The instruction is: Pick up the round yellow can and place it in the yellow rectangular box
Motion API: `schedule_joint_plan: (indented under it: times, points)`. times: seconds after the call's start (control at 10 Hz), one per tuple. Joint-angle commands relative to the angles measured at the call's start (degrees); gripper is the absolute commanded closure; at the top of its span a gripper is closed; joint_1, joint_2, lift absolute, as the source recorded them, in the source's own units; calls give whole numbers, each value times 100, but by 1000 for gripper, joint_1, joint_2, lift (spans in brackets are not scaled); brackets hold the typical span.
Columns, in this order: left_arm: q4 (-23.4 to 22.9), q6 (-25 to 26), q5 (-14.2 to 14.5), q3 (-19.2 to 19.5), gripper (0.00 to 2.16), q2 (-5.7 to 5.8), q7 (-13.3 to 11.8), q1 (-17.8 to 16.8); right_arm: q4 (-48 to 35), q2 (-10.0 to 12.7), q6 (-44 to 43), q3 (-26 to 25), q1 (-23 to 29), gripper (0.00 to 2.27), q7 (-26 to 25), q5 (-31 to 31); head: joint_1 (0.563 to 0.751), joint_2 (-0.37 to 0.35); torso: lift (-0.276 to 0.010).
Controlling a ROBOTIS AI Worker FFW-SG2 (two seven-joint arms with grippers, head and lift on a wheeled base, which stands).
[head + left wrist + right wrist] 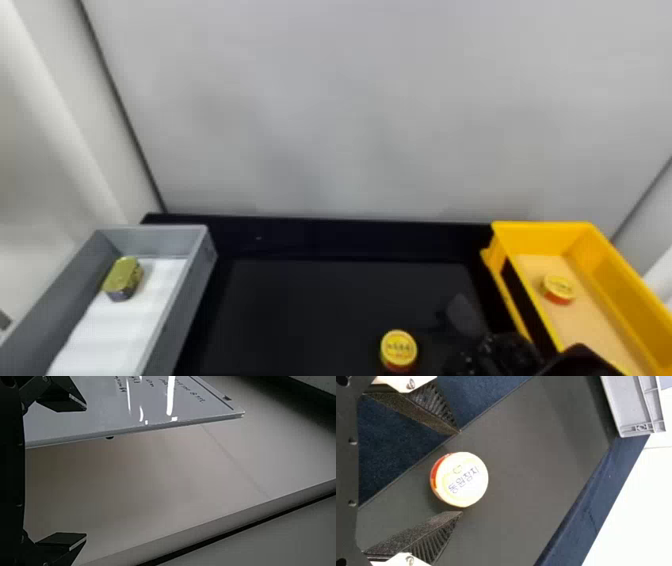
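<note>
In the head view, my right gripper (505, 354) is at the bottom, right of a round yellow can (398, 348) that stands on the black work surface. The right wrist view has my right gripper (461, 472) open, the can (462, 479) lined up with the gap between its fingertips; whether they touch it I cannot tell. A second round yellow can (558, 288) sits inside the yellow rectangular box (542, 231) at the right. My left gripper (86, 471) is parked open with nothing between its fingers, away from the cans.
At the left of the head view stands a grey box (152, 240) with a white lining and a green-gold tin (122, 278) in it. A pale wall (350, 110) rises behind the black surface. Near the left gripper is a white board (107, 419).
</note>
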Motion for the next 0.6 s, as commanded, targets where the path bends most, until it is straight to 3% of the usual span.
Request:
schedule_joint_plan:
  times: [0.0,0.3,0.5]
  points:
    - [0,-11,0,-6,127,-31,-1,5,192,40,-77,167,-147,41,1,1,629,12,-55]
    - [-27,-29,0,29,127,-48,-1,31,210,66,-130,115,-165,58,1,18,629,12,-55]
    - [-53,-29,0,73,127,-57,-1,49,210,58,-148,79,-156,219,-8,54,629,12,-55]
